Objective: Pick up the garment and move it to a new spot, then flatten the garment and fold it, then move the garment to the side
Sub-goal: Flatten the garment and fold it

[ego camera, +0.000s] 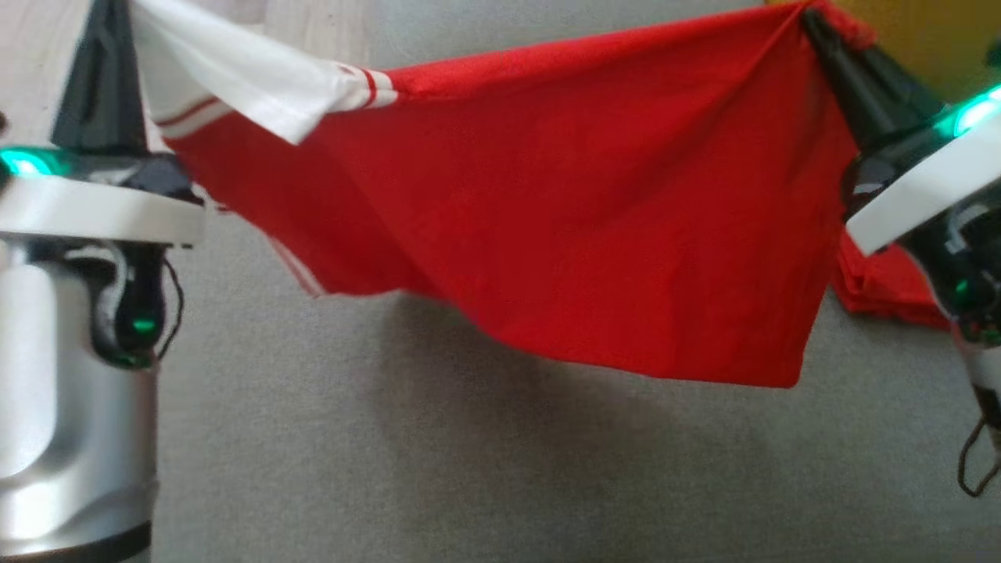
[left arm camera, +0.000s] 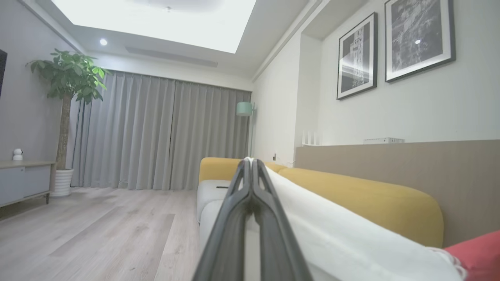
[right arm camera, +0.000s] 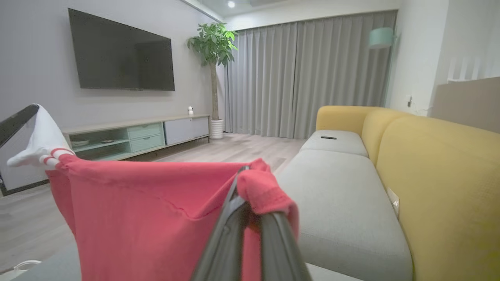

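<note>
You've got the red garment (ego camera: 547, 219) with its white sleeve strung between both arms, hanging over the grey sofa seat (ego camera: 469, 469). Your left end effector (left arm camera: 250, 164) is clamped shut on the white sleeve end at the left. The right end effector (ego camera: 817, 27) is pinched closed on the red corner at the right. The fabric sags in the middle.

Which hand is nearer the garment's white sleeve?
Left. The left hand is shut on the white sleeve itself; the right hand pinches the garment at its far red corner.
</note>
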Motion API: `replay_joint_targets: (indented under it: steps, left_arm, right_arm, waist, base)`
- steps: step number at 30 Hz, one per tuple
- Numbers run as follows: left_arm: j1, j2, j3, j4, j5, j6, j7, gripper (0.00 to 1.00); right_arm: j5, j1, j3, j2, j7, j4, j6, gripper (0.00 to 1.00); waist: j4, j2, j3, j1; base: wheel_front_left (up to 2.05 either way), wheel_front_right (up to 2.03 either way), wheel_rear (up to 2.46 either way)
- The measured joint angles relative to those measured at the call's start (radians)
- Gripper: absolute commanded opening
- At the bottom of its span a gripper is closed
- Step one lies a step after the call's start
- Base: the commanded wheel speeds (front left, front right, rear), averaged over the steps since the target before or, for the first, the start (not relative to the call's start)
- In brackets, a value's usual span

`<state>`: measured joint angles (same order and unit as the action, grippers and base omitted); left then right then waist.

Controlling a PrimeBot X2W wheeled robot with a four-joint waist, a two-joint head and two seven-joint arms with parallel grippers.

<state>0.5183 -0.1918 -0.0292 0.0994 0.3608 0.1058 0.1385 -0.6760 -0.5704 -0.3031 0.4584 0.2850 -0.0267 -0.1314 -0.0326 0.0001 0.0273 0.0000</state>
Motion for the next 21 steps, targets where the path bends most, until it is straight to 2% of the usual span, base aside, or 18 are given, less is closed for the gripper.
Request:
replay_joint_targets:
  steps: [6, 11, 17, 21]
  left_arm:
    - [-0.002, -0.025, 0.041, -0.105, 0.024, -0.021, -0.048, 0.00]
    - [-0.030, -0.053, 0.049, -0.176, 0.029, -0.035, -0.110, 0.00]
    - [-0.029, -0.084, 0.038, -0.135, 0.030, -0.025, -0.163, 0.00]
    - [0.101, -0.106, -0.003, -0.018, 0.049, -0.003, -0.192, 0.00]
  right_arm:
    - [-0.057, -0.002, 0.052, -0.015, 0.053, -0.052, 0.000, 0.00]
    - [-0.052, 0.019, 0.098, -0.021, 0.123, -0.090, 0.000, 0.00]
    - [-0.053, 0.017, 0.117, -0.054, 0.186, -0.066, 0.000, 0.00]
    - [-0.046, -0.111, 0.082, -0.050, 0.231, 0.031, 0.000, 0.00]
  waist:
    - [0.021, 0.0000, 0.010, 0.0000]
    - [0.032, 0.0000, 0.000, 0.0000]
    - [0.035, 0.0000, -0.055, 0.0000]
    - [0.034, 0.0000, -0.132, 0.0001]
  base:
    - [0.00, 0.00, 0.00]
    - [0.00, 0.00, 0.00]
    - [0.00, 0.00, 0.00]
    - [0.00, 0.00, 0.00]
